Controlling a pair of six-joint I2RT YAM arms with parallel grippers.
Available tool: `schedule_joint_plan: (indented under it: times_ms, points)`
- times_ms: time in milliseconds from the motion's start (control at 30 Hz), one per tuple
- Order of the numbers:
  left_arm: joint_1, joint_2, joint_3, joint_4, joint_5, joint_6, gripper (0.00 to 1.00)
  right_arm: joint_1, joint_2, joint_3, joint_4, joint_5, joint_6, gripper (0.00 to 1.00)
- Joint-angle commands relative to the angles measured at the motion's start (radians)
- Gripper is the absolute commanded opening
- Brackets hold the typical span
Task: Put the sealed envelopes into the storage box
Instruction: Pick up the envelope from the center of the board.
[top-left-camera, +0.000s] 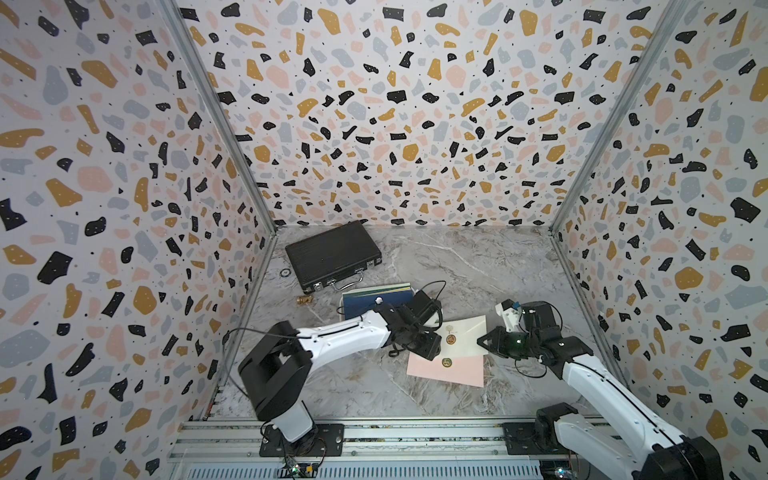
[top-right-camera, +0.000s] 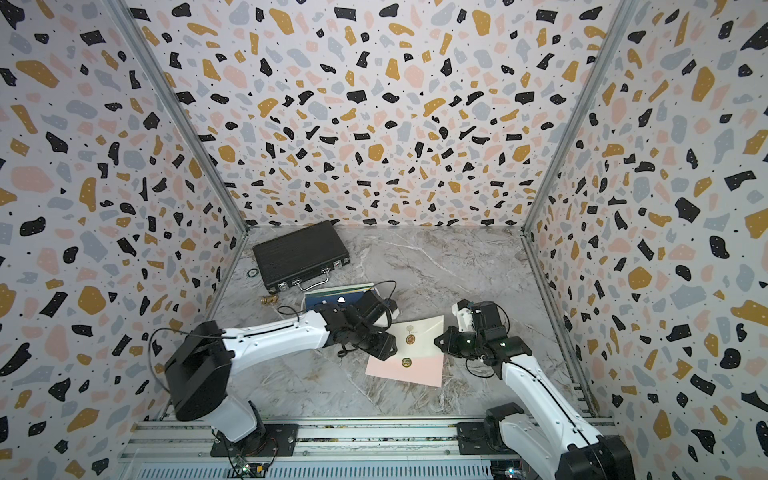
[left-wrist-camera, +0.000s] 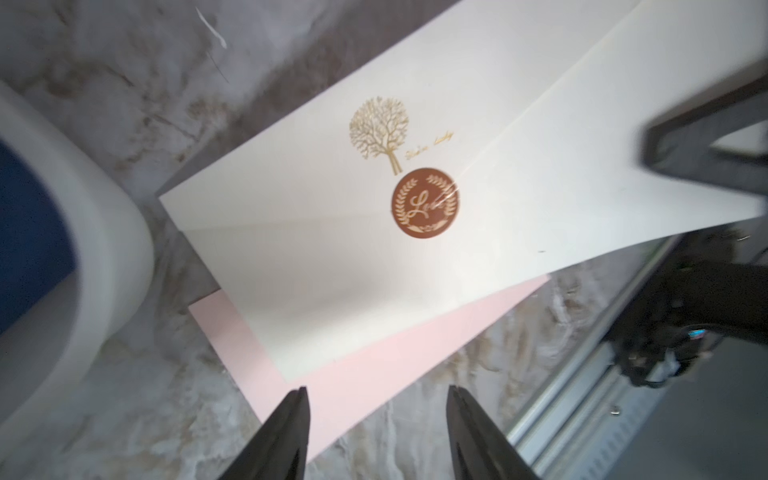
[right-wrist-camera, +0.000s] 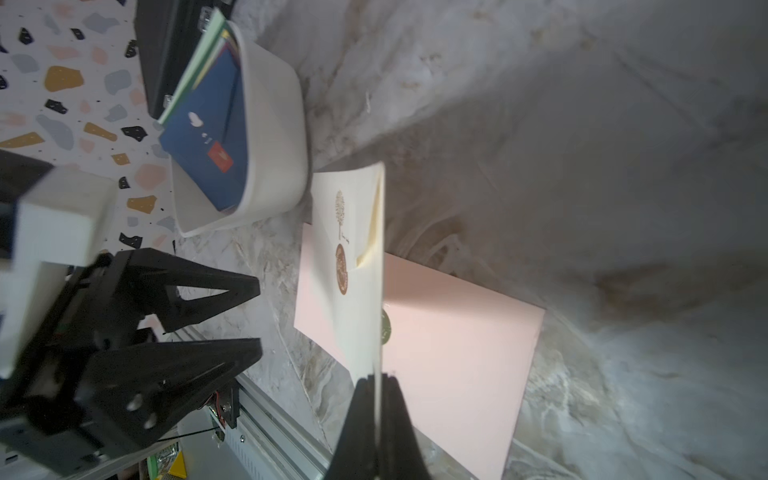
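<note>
Right wrist view: I see my right gripper (right-wrist-camera: 377, 380) pinching the flat cream paper envelope (right-wrist-camera: 345, 232); my left gripper (left-wrist-camera: 376, 395) stands open, empty.

In a top view the storage box (top-left-camera: 343, 303) is partly covered by the left arm (top-left-camera: 340, 334). Near the box, the pink envelope (top-left-camera: 457, 372) is partly hidden under the cream envelope (top-left-camera: 467, 338). Beside the box, a brass object (top-left-camera: 304, 299) is shown too small to be identified.

The cream envelope (left-wrist-camera: 332, 270) is matt paper, its seal sticker (left-wrist-camera: 424, 202) glossy, the storage box (right-wrist-camera: 274, 124) smooth white plastic.
</note>
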Motion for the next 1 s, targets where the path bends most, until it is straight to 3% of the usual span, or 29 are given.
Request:
schedule_joint_plan:
  times_ms: [0, 267, 433, 567, 767, 967]
  points:
    - [0.048, -0.141, 0.102, -0.103, -0.018, 0.104, 0.67, 0.004, -0.067, 0.071, -0.069, -0.014, -0.086, 0.00]
    - [0.162, -0.220, 0.282, -0.356, 0.098, 0.321, 0.75, 0.030, -0.237, 0.085, 0.112, -0.228, -0.162, 0.00]
    - [0.174, -0.270, 0.328, -0.402, 0.210, 0.452, 0.79, 0.153, -0.248, 0.075, 0.149, -0.351, -0.312, 0.00]
    - [0.174, -0.301, 0.315, -0.426, 0.260, 0.540, 0.81, 0.208, -0.259, 0.049, 0.220, -0.451, -0.342, 0.00]
    - [0.175, -0.307, 0.270, -0.476, 0.394, 0.579, 0.79, 0.222, -0.277, 0.029, 0.251, -0.478, -0.361, 0.00]
    - [0.175, -0.313, 0.223, -0.491, 0.494, 0.592, 0.64, 0.223, -0.273, 0.027, 0.252, -0.474, -0.363, 0.00]
